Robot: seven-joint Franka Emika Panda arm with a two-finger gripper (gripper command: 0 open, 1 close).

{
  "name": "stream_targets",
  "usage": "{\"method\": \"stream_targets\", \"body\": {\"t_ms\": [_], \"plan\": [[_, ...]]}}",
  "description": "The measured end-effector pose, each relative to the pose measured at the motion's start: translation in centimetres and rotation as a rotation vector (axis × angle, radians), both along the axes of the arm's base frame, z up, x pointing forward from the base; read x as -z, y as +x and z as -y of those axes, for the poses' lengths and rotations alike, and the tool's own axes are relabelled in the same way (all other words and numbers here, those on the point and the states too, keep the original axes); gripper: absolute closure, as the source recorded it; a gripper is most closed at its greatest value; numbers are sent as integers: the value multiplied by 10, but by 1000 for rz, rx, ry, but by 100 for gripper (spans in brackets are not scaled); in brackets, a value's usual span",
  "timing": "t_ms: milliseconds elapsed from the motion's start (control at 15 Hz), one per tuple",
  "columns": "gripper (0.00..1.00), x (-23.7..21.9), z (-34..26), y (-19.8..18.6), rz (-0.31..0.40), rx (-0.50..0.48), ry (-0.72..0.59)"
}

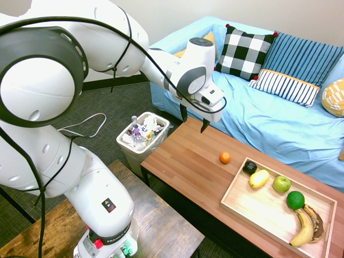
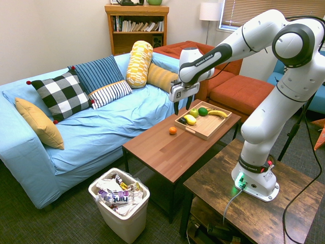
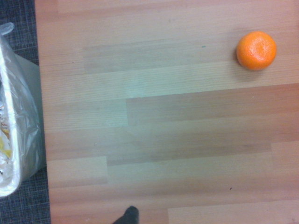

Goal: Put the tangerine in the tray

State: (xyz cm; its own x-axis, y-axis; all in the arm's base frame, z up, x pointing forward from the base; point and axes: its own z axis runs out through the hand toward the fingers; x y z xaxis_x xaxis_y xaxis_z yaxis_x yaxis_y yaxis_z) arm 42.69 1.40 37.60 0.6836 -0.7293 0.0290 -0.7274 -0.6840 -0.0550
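A: First exterior view: where is the tangerine (image 1: 224, 157) sitting?

B: It is lying on the bare bench (image 1: 183, 161), just beside the tray (image 1: 232, 203), off its left corner and not touching the rim. Nothing is holding it.

A: And the gripper (image 1: 193, 120)?

B: It is hanging above the bench, well to the left of the tangerine and clear of the wood. The fingers (image 1: 205, 126) are pointing down, spread wide, with nothing between them.

A: What is lying in the tray?

B: A small dark fruit (image 1: 249, 167) in the far left corner, a yellow fruit (image 1: 259, 178) next to it, then an apple (image 1: 281, 184), a lime (image 1: 295, 200), and a banana (image 1: 303, 228) curving along the right end with a browner one beside it.

A: Is the second exterior view showing the same layout?

B: Yes, from the other side. There the tangerine (image 2: 172, 130) is sitting on the bench near the tray's (image 2: 205, 133) end, and the gripper (image 2: 182, 108) is hovering above, empty.

A: Anything around the bench?

B: A bin (image 1: 141, 141) full of wrappers is standing on the floor at the left end, and a blue sofa (image 1: 269, 123) with cushions is running along the far side.

A: The wrist view?

B: It is looking down on the wood, with the tangerine (image 3: 256, 50) sharp in one corner and the bin's (image 3: 16, 135) plastic liner at the edge.
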Motion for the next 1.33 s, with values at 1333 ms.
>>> {"method": "stream_targets", "body": {"t_ms": [1333], "plan": [[0,201,87,160,-98,274,-68]]}}
